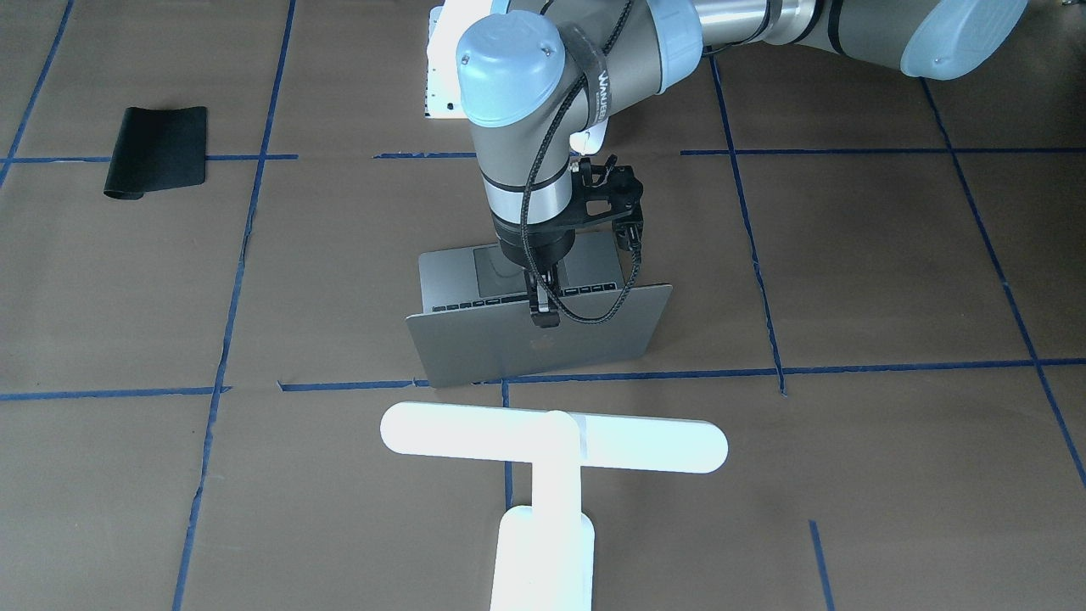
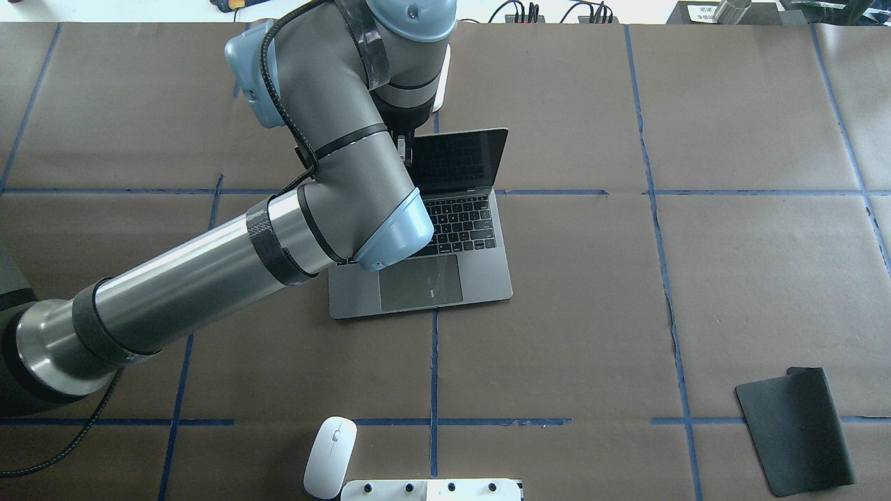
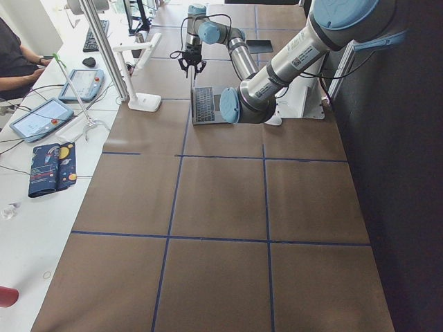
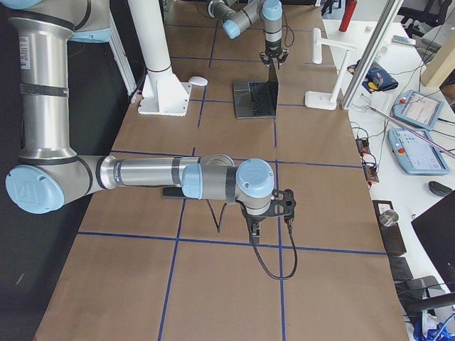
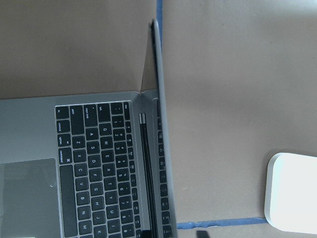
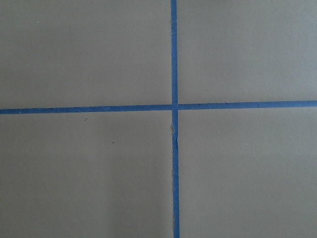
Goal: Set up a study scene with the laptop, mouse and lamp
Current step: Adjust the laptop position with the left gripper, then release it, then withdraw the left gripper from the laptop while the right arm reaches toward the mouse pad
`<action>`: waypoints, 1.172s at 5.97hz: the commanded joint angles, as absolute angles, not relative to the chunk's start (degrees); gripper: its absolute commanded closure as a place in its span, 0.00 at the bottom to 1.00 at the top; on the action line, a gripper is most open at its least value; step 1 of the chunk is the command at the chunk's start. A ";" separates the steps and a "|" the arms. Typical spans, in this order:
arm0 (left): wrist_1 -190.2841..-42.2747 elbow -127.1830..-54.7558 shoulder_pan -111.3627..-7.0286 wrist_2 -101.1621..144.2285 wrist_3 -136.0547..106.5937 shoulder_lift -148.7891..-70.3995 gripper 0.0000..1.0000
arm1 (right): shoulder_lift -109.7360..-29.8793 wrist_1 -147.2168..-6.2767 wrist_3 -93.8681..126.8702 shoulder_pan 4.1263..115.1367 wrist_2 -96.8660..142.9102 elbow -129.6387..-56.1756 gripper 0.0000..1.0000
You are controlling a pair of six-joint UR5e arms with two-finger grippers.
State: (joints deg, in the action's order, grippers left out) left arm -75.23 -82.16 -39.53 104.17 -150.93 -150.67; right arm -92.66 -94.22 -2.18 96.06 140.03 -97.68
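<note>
Bright at the operators' edge of the surface [image 1: 891,280], the lamp [image 1: 551,445] stands with its long bar running along that edge. It is just beyond the laptop [image 1: 594,339], which sits mid-surface, somewhat nearer that edge than the robot's own.

The left claw [image 1: 543,318] reaches down from above and is parted narrowly around the top rim of the lid, near its middle. Its wrist camera sees the lid edge-on, about upright over the dark keys.

The step in hand appears to be opening the laptop, and that looks close to done. The next move likely calls for lifting cleanly straight up, so the thin lid is not dragged or the base shifted.

The mouse [image 2: 330,456] lies untouched at the robot's edge, just beside a white pedestal [image 2: 431,490], well apart from the laptop. A black mat [image 2: 793,431] rests near that edge on the robot's right.

The right claw [image 4: 256,226] hangs over a crossing of blue tape [image 6: 173,106] toward the robot's right end, holding nothing that shows. It is parted wide.
</note>
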 commanded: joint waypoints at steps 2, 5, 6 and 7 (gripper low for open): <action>-74.80 -85.67 -39.55 104.50 -147.50 -150.47 0.00 | -92.37 -94.22 -2.02 96.06 140.10 -97.47 0.00; -65.35 -106.15 -39.64 107.55 -132.88 -140.34 0.00 | -92.11 -93.96 3.64 94.24 140.01 -99.22 0.00; -65.13 -116.96 -39.55 108.71 -126.28 -132.01 0.00 | -92.11 -94.04 8.39 91.52 139.84 -102.19 0.00; -65.13 -123.25 -39.46 108.81 -119.25 -126.62 0.00 | -92.11 -93.96 13.48 88.54 139.66 -104.30 0.00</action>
State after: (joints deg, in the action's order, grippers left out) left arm -65.50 -115.74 -39.54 108.32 -126.08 -132.61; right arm -92.13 -94.01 8.57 91.31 139.82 -102.09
